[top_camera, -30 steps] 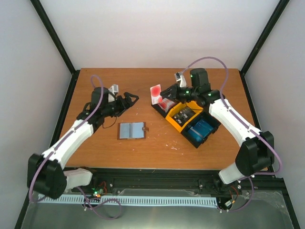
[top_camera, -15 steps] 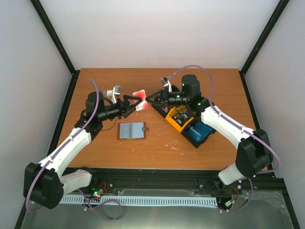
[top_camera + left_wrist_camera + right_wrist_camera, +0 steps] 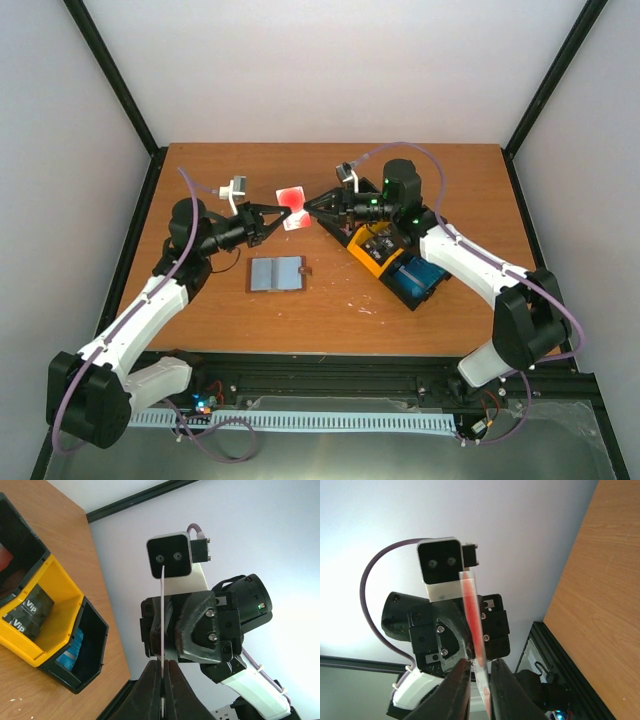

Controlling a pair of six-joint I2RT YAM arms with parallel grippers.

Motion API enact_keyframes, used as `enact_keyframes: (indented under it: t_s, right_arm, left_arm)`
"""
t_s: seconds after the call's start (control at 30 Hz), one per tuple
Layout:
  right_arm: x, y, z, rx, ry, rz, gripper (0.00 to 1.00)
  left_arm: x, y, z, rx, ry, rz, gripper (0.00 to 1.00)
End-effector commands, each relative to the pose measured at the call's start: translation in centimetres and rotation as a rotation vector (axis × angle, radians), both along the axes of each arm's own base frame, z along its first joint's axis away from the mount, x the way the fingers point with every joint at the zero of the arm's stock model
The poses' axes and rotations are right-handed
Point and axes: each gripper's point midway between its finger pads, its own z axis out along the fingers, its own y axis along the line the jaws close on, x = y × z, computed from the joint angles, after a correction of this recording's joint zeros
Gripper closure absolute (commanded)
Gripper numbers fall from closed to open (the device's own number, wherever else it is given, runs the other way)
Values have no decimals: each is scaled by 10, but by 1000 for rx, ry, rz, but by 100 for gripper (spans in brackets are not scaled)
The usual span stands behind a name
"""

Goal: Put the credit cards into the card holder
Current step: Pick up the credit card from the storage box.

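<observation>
Red-and-white plastic, a single credit card (image 3: 292, 195), hangs in mid-air over the far middle of the wooden table (image 3: 200, 170), caught between two robot arms that meet tip to tip. The left gripper (image 3: 278, 212) reaches in from the left with its fingers pressed flat together on the card's lower left edge. In the left wrist view the card shows edge-on as a thin pale line rising from between those closed fingers. The right gripper (image 3: 310, 205) comes in from the right and flanks the opposite edge. Its wrist view shows the card standing in the narrow gap between the two fingers, but whether they press on it or merely stand beside it cannot be told.

The card holder (image 3: 276, 273) lies open and flat on the table, nearer than the raised card and slightly to its left. Its grey-blue lining faces up and its small brown tab points right. Neither gripper touches it.

To the right of the holder a row of bins sits at an angle. The yellow bin (image 3: 50, 580) holds dark cards (image 3: 30, 605) printed with the word "Vip". The black bin (image 3: 92, 625) beside it, nearer to the arms' bases, holds blue cards (image 3: 70, 652). The right arm stretches over these bins.
</observation>
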Motion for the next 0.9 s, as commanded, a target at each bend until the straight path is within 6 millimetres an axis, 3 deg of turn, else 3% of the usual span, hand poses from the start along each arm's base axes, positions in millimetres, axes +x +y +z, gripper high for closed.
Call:
enact_keyframes:
  t_s: [0.0,0.13,0.33,0.73,0.87]
  right_arm:
    - [-8,6,14,43,-56,61,81]
    - [-6,10,13,36,-76,70,76]
    - [-7,13,8,29,-95,85,81]
    - [3,15,-35,-129,-81,13,74]
    - [1,17,-39,-131,-65,13,79]
  left_arm:
    - [2,-2,8,-2,-20,-17,99]
    - [3,-5,5,-3,29,-47,99]
    - [5,-7,2,-14,95,-79,99]
    - [-2,-10,16,-65,138,-157,99]
    - [-2,-10,15,-61,140,-159,99]
